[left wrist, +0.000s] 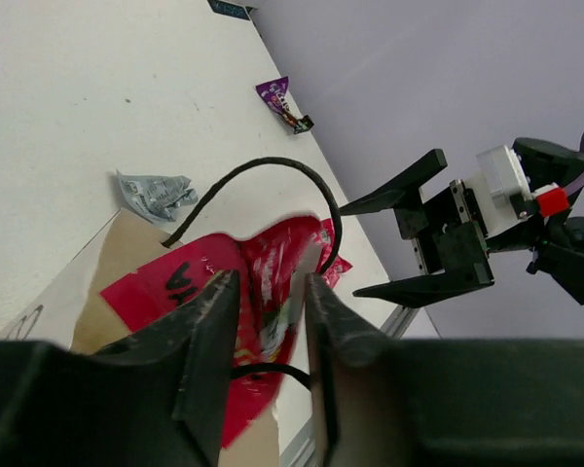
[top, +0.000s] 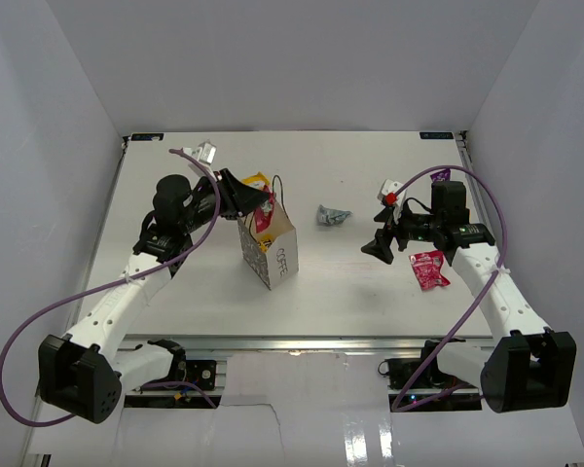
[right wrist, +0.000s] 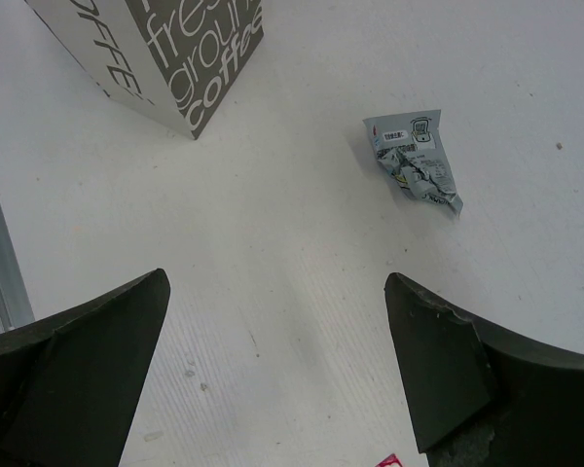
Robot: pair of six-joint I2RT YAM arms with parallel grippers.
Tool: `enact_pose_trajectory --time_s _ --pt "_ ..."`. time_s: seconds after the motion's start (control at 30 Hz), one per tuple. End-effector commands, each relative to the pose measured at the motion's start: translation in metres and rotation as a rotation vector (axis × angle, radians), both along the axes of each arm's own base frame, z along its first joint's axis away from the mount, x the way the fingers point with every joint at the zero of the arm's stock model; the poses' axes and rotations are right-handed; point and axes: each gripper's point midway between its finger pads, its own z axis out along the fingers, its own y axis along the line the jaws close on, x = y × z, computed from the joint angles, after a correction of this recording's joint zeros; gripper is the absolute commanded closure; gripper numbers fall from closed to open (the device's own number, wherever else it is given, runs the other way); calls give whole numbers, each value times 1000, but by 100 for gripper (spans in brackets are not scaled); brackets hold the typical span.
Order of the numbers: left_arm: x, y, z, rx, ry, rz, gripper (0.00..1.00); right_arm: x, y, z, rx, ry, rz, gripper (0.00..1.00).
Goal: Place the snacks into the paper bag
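Observation:
The white paper bag (top: pixel 273 255) (right wrist: pixel 190 58) stands upright left of the table's middle, its brown inside (left wrist: pixel 127 243) showing. My left gripper (top: pixel 260 202) (left wrist: pixel 270 280) hangs over its mouth, jaws a little apart. A red-pink pouch (left wrist: pixel 258 292) (top: pixel 264 223) sits blurred between and below them, inside the bag, not pinched. A yellow wrapper (top: pixel 256 181) pokes out behind. On the table lie a silver-grey foil packet (top: pixel 332 215) (right wrist: pixel 416 161) (left wrist: pixel 156 193), a second red-pink pouch (top: pixel 429 269) and a purple packet (top: pixel 440 175) (left wrist: pixel 282 97). My right gripper (top: pixel 380 243) (right wrist: pixel 277 302) is wide open over bare table.
The bag's black cord handle (left wrist: pixel 273 165) arches just past my left fingers. The right arm's open jaws show in the left wrist view, right of the bag. The table's metal front rail (top: pixel 302 342) runs along the near edge; white walls enclose the other sides.

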Motion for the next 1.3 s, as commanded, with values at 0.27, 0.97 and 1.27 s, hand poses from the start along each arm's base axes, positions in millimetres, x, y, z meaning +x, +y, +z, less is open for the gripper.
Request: enact_pose_trajectory --time_s 0.27,0.97,1.27 --pt "-1 2 38 -11 -71 14 41 11 3 -2 44 21 -29 3" --pt "-42 134 -39 193 89 653 9 134 39 -91 -437 -249 559 10" --pt "-60 143 -87 114 203 715 9 150 73 -113 -486 -260 612 1"
